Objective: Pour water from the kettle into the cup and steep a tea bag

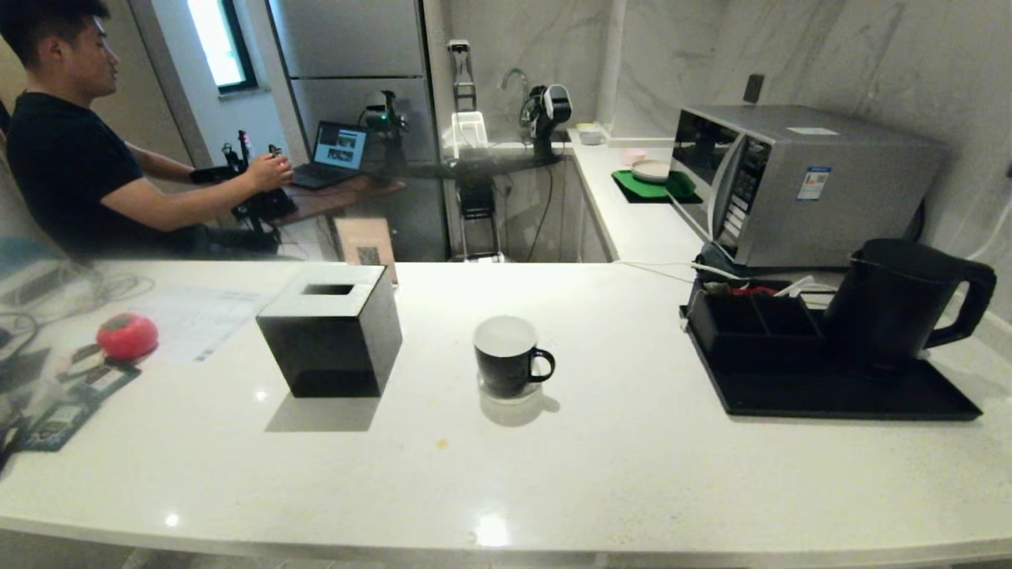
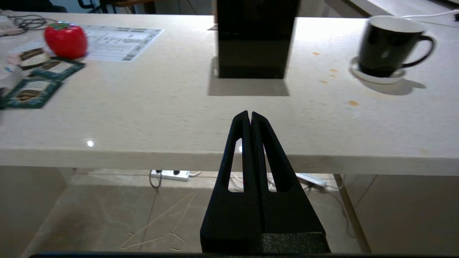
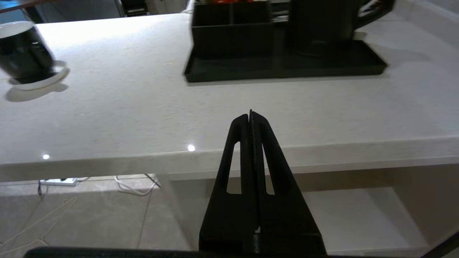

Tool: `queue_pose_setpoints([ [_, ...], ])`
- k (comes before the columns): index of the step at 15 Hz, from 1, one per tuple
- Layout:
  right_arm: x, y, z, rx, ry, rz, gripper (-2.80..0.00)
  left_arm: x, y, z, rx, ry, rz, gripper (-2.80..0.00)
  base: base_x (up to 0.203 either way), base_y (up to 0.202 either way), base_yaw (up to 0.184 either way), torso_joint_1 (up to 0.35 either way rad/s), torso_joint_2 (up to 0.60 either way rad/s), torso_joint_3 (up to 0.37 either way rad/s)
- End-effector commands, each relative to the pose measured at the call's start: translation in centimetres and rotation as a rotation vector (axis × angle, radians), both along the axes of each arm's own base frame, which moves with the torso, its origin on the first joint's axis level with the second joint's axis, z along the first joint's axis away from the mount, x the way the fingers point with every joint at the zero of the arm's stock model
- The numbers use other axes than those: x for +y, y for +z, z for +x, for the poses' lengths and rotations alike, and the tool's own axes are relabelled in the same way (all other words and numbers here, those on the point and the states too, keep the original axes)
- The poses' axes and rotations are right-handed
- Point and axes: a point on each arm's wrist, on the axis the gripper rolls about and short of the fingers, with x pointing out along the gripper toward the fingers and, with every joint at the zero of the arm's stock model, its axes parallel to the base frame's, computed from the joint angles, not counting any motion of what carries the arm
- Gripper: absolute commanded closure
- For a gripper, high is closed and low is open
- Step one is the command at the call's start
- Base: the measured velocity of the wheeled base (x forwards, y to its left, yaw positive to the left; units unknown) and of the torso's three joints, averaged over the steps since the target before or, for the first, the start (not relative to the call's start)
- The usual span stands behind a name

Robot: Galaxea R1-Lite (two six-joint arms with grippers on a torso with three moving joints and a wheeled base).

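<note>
2 grippers of mine hang off the near edge of the white stone surface [image 1: 632,458], my left gripper [image 2: 250,115] and my right gripper [image 3: 250,115], each with its fingers pressed together on nothing. My glossy black mug with a white inside [image 1: 507,356] stands mid-surface on a pale coaster. My matte black jug-shaped kettle [image 1: 893,304] sits on a black tray [image 1: 838,395] far to the right.

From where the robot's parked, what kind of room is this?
Most likely a kitchen set up as a test space: a microwave on the white counter, a faucet at the back, and a kettle on a black tray. A person works at a laptop behind.
</note>
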Motion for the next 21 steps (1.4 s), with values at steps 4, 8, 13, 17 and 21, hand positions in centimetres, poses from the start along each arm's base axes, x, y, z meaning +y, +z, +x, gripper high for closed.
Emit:
queue_pose_setpoints([
  [4, 0.00, 0.01, 0.01, 0.000, 0.001, 0.001, 0.00, 0.00, 0.01, 0.01, 0.000, 0.000, -0.001, 0.00, 0.000, -0.194, 0.001, 0.002, 0.00, 0.002],
  [8, 0.00, 0.01, 0.01, 0.000, 0.000, 0.001, 0.00, 0.00, 0.01, 0.01, 0.000, 0.000, -0.001, 0.00, 0.000, -0.093, 0.000, 0.004, 0.00, 0.001],
  [13, 0.00, 0.01, 0.01, 0.000, 0.001, 0.001, 0.00, 0.00, 0.01, 0.01, 0.000, 0.000, -0.001, 0.00, 0.000, 0.000, 0.000, 0.000, 0.00, 0.000],
  [17, 0.00, 0.01, 0.01, 0.000, 0.001, 0.001, 0.00, 0.00, 0.01, 0.01, 0.000, 0.000, -0.001, 0.00, 0.000, 0.000, 0.000, 0.000, 0.00, 0.000],
  [21, 0.00, 0.01, 0.01, 0.000, 0.000, 0.001, 0.00, 0.00, 0.01, 0.01, 0.000, 0.000, -0.001, 0.00, 0.000, 0.000, 0.000, 0.000, 0.00, 0.000],
])
